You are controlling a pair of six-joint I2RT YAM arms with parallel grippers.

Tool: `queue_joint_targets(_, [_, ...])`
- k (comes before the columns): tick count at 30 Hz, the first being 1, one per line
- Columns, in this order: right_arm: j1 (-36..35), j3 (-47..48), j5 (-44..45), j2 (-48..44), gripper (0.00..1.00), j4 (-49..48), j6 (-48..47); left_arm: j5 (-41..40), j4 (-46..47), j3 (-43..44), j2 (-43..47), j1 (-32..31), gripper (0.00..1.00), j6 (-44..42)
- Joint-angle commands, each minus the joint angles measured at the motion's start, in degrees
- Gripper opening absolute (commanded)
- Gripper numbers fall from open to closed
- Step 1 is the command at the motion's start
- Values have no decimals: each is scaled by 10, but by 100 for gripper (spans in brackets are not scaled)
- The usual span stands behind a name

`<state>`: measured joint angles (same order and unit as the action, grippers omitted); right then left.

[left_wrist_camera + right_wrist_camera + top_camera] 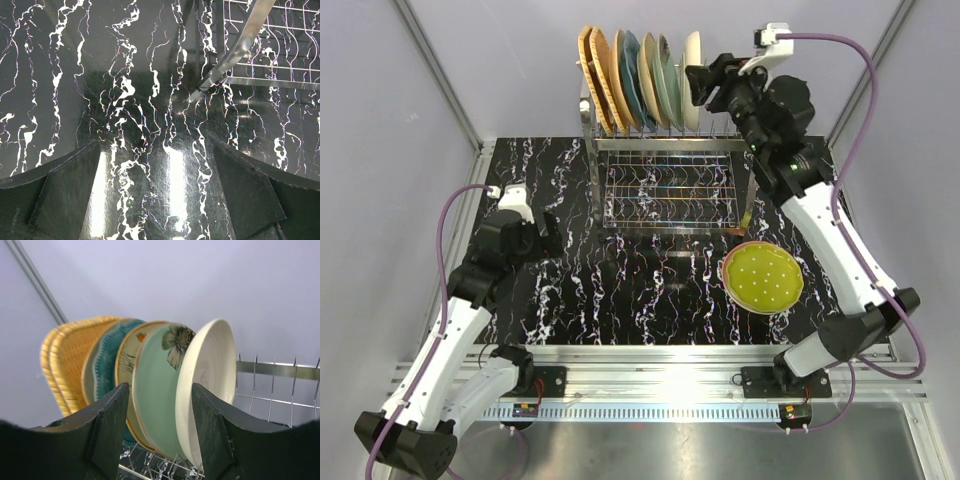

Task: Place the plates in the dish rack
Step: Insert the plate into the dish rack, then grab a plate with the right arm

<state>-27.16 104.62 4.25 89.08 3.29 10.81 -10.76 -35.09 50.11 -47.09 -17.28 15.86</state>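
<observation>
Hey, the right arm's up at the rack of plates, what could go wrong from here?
One: the right gripper is open right beside the cream plate at the row's end; backing out crooked could knock it loose. Two: the dotted plate lies on the table next to the right arm, so swinging down for it could clip it.

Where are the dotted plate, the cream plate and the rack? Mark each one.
Dotted plate [763,277]: top view, middle of its face.
Cream plate [212,360]: right wrist view, upper part of its broad side.
Rack [670,190]: top view, bare lower grid shelf.
</observation>
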Motion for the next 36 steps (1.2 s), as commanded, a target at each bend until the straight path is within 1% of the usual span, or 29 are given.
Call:
queue_joint_targets(1, [2, -20, -16, -54, 61, -52, 18, 3, 14, -1, -3, 2, 99, -10])
queue_joint_targets(3, [3, -35, -7, -72, 60, -54, 18, 3, 14, -1, -4, 2, 99, -10])
queue_joint_targets(6, [3, -92, 19, -120, 58, -58, 18, 3, 14, 0, -4, 2, 99, -10])
queue_joint_targets(7, [3, -133, 29, -150, 58, -60, 18, 3, 14, -1, -5, 2, 99, -10])
queue_joint_targets(9, [2, -183, 62, -188, 54, -66, 23, 3, 14, -1, -5, 2, 99, -10])
queue_joint_targets(10, [3, -236, 77, -229, 53, -69, 26, 2, 14, 0, -5, 3, 99, -10])
queue_joint_targets(12, [3, -285, 110, -267, 49, -65, 40, 2, 15, 0, -6, 3, 99, -10])
queue_joint_targets(13, [2, -326, 119, -299, 47, -58, 44, 3, 15, 0, -8, 3, 99, -10])
queue_joint_targets(16, [2, -394, 155, -346, 47, -2, 77, 10, 16, 0, -13, 4, 99, -10])
queue_joint_targets(17, [2, -410, 176, -353, 47, 30, 98, 11, 14, 1, -14, 4, 99, -10])
queue_joint_targets(19, [2, -458, 202, -371, 47, 61, 127, 14, 14, 2, -19, 5, 99, -10])
queue_joint_targets(20, [3, -476, 219, -377, 47, 81, 150, 14, 15, 3, -20, 6, 99, -10])
queue_joint_targets(25, [3, -599, 255, -390, 49, 121, 198, 21, 14, 1, -20, 7, 99, -10])
queue_joint_targets(28, [3, -648, 251, -388, 49, 103, 237, 36, 20, 0, -25, 8, 99, -10])
queue_joint_targets(30, [3, -673, 251, -382, 49, 66, 264, 45, 19, 3, -35, 10, 99, -7])
queue_joint_targets(33, [12, -684, 228, -360, 51, 9, 264, 52, 15, 5, -41, 15, 99, -5])
queue_joint_targets(34, [16, -681, 220, -331, 51, 1, 259, 51, 13, 5, -41, 15, 99, -7])
queue_joint_targets(36, [20, -666, 208, -299, 51, 18, 254, 46, 16, 3, -38, 15, 99, -7])
